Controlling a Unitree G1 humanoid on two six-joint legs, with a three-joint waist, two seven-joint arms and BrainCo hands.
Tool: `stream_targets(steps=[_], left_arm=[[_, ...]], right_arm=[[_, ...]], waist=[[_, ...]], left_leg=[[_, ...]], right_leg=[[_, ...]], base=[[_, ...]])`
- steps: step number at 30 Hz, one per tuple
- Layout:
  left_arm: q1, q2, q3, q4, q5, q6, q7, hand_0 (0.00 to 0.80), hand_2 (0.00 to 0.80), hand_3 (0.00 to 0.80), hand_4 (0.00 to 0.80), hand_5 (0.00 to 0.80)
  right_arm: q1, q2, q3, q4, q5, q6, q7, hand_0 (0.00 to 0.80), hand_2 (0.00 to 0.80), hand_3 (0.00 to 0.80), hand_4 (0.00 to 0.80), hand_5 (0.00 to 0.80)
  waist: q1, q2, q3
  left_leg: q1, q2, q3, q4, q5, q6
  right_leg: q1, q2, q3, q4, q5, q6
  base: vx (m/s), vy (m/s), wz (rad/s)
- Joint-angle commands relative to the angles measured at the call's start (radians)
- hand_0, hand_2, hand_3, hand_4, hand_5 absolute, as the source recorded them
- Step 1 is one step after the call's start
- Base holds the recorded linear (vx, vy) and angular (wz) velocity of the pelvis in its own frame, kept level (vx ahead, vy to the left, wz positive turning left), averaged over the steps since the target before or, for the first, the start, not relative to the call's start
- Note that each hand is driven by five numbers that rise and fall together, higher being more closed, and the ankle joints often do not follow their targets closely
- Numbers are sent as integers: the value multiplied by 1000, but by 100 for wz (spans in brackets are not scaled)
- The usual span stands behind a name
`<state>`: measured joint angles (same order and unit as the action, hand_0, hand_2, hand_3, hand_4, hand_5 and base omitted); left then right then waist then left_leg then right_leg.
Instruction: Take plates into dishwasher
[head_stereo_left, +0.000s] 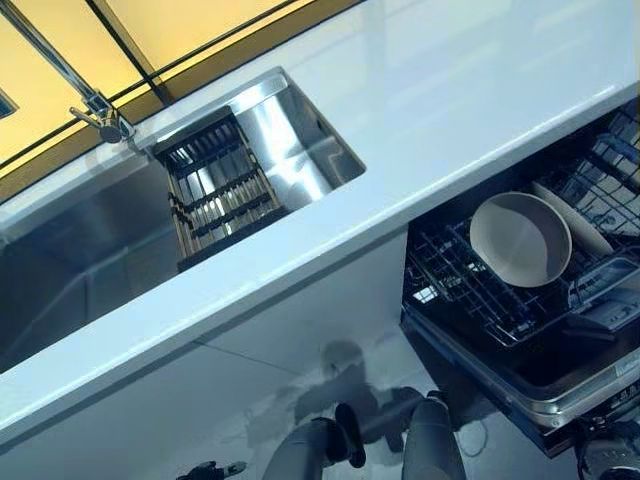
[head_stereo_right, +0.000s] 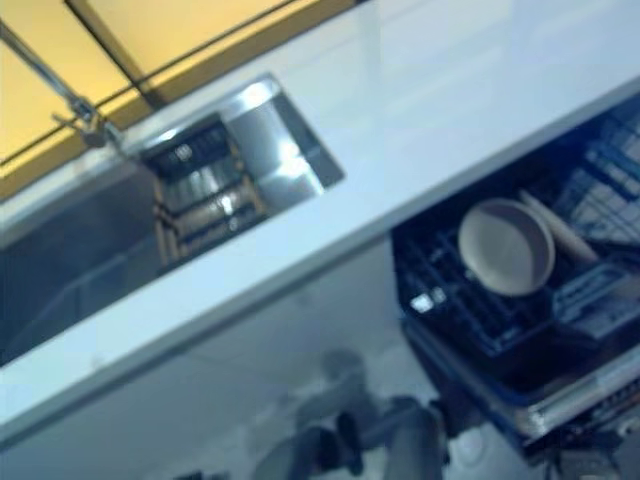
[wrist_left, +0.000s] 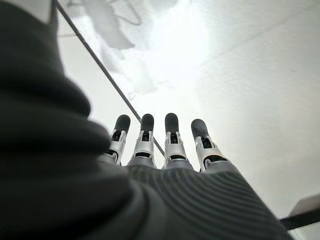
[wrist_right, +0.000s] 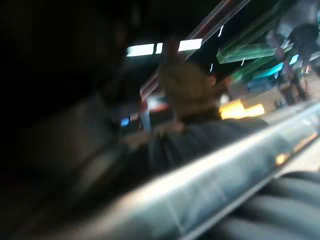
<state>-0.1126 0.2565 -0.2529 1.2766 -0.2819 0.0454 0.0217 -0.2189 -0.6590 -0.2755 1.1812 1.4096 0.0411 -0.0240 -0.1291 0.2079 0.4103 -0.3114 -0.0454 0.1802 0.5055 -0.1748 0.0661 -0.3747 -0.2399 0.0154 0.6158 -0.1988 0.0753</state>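
The left hand (wrist_left: 170, 150) hangs empty with fingers straight; the right hand's fingers cannot be made out.

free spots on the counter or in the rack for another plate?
The countertop is bare between the sink and the dishwasher rack. In the rack, wire to the left of the upright plate looks free; behind it, a second plate crowds the space. The slatted tray sits near the sink's middle.

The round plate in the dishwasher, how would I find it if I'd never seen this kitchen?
Look under the white counter to the open dishwasher with its pulled-out dark wire rack. Standing on edge in that rack is the beige plate, its hollow face turned toward you. Its neighbour, a second plate just behind it, shows only a thin edge.
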Motion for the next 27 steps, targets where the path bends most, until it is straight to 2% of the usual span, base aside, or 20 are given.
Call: stream_targets(steps=[1,7,11,22,27], left_arm=[[15,4,6,-8,-10,8,5,0,0,0,0,0],[28,13,-2,-19,21,28,-6,0,0,0,0,0],[41,19,-9,-25,43,28,-12,0,0,0,0,0],[59,40,-26,-43,69,40,-18,0,0,0,0,0],[60,48,-15,-37,69,43,-12,0,0,0,0,0]], right_arm=[[-259,26,24,-141,13,-7,208,0,0,0,0,0],[-345,19,91,-235,-60,30,287,0,0,0,0,0],[-375,23,123,-283,-74,59,325,0,0,0,0,0],[-428,60,190,-413,-61,70,329,0,0,0,0,0],[-438,78,201,-414,-89,67,292,0,0,0,0,0]], waist=[[58,8,-42],[86,-20,-61],[99,-44,-69],[121,-95,-74],[131,-120,-93]], left_leg=[[49,-25,-6,119,-138,24],[76,-23,-35,106,-125,21],[105,-16,-49,93,-114,18],[139,5,-64,81,-103,13],[173,14,-65,43,-90,9]], right_leg=[[10,12,-47,8,17,-89],[54,14,-75,4,2,-89],[97,22,-91,-12,4,-86],[160,43,-107,-39,5,-88],[204,53,-113,-80,18,-80]], base=[[-20,-56,9],[22,-66,-10],[71,-79,28],[37,-62,11],[51,-24,22]])
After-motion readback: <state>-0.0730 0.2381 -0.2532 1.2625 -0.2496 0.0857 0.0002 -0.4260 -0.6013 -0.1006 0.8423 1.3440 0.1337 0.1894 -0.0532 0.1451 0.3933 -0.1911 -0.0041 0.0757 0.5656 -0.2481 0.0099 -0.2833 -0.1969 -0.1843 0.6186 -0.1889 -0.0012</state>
